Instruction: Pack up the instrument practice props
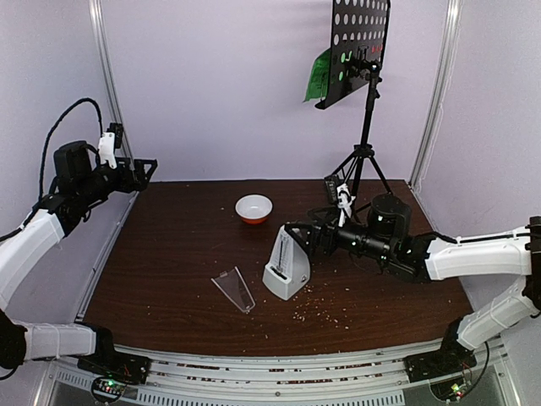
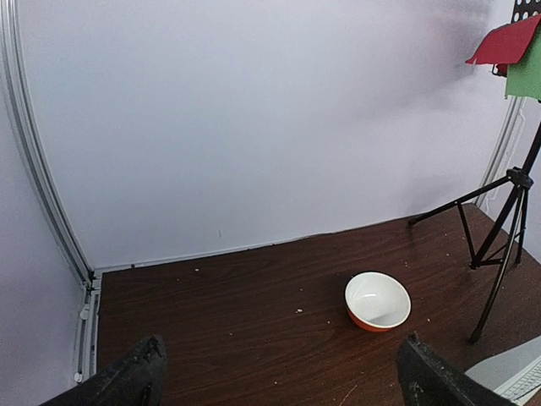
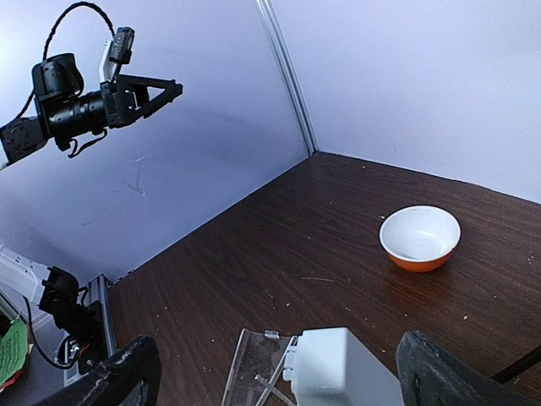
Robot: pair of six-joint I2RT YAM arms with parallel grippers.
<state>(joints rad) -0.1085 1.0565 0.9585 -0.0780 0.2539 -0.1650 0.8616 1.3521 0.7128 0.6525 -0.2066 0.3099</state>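
Observation:
The white pyramid metronome (image 1: 285, 269) (image 3: 342, 368) stands upright mid-table, and its clear wedge cover (image 1: 234, 289) (image 3: 254, 372) lies flat just to its left. My right gripper (image 1: 297, 235) (image 3: 277, 355) hovers open just behind the metronome's top, which sits between its wide-spread fingers without touching them. The black tripod music stand (image 1: 365, 135) (image 2: 499, 228) rises at the back right, holding a green page (image 1: 319, 76) (image 2: 526, 72) and a red page (image 2: 507, 42). Off the table's left edge, my left gripper (image 1: 145, 167) (image 2: 283, 364) is raised high and open, holding nothing.
A small white-and-orange bowl (image 1: 254, 208) (image 2: 377, 301) (image 3: 420, 238) sits on the dark wooden table (image 1: 169, 254) behind the metronome. Crumbs are scattered near the front. White walls with metal rails close in the back and both sides.

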